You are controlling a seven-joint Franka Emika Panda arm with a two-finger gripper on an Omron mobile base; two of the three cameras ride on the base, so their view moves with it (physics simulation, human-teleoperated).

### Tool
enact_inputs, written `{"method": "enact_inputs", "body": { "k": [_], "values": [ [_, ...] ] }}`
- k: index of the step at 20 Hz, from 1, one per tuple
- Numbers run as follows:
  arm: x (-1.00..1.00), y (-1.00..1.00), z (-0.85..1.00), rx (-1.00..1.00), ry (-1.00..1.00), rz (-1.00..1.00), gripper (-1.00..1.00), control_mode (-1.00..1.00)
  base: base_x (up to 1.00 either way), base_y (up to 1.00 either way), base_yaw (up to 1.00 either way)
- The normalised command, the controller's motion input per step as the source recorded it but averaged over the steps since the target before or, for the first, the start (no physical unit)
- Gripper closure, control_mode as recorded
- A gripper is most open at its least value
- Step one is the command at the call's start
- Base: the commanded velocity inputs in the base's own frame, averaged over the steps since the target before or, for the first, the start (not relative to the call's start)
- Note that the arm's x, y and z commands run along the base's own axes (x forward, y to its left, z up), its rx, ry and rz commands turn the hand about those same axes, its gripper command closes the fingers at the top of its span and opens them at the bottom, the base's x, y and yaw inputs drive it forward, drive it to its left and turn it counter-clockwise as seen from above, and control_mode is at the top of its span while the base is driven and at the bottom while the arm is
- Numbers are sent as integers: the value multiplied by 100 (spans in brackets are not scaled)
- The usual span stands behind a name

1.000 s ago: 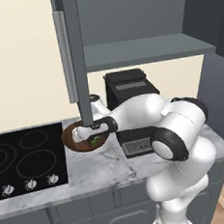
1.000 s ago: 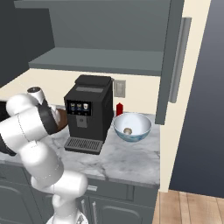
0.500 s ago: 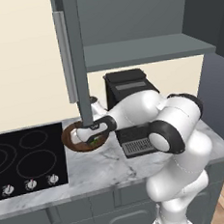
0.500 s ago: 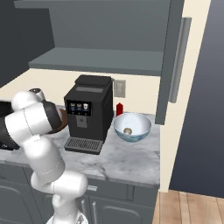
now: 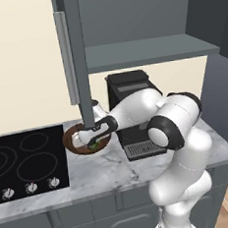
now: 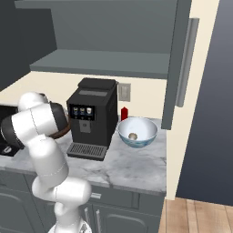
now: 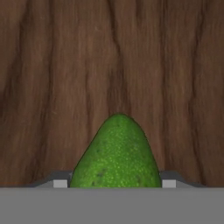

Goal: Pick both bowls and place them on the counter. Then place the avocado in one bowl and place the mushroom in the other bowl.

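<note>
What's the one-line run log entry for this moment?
gripper: shut on avocado | over wooden bowl | mushroom: in white bowl | both bowls on counter

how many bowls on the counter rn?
2: wooden bowl beside the cooktop, avocado over it; white bowl right of the coffee machine, holding the mushroom.

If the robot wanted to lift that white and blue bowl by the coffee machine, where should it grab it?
Probably the rim of the white bowl, coming from above: one of the jaws inside, one outside. It stands upright and open-topped, too wide to span, and the mushroom sits low in the middle.
</note>
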Motion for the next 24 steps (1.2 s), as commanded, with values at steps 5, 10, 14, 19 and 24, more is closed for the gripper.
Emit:
{"method": "enact_inputs", "body": {
  "k": [5, 10, 14, 19, 24],
  "values": [
    [4, 0, -6, 0, 1, 0, -100, -100, 0, 0, 0],
    [0, 0, -1, 0, 0, 0, -100, -100, 0, 0, 0],
    [0, 0, 8, 0, 0, 0, -100, -100, 0, 0, 0],
    [-30, 0, 19, 0, -3, 0, -100, -100, 0, 0, 0],
    [-41, -14, 39, 0, -8, 2, -100, -100, 0, 0, 0]
  ]
}}
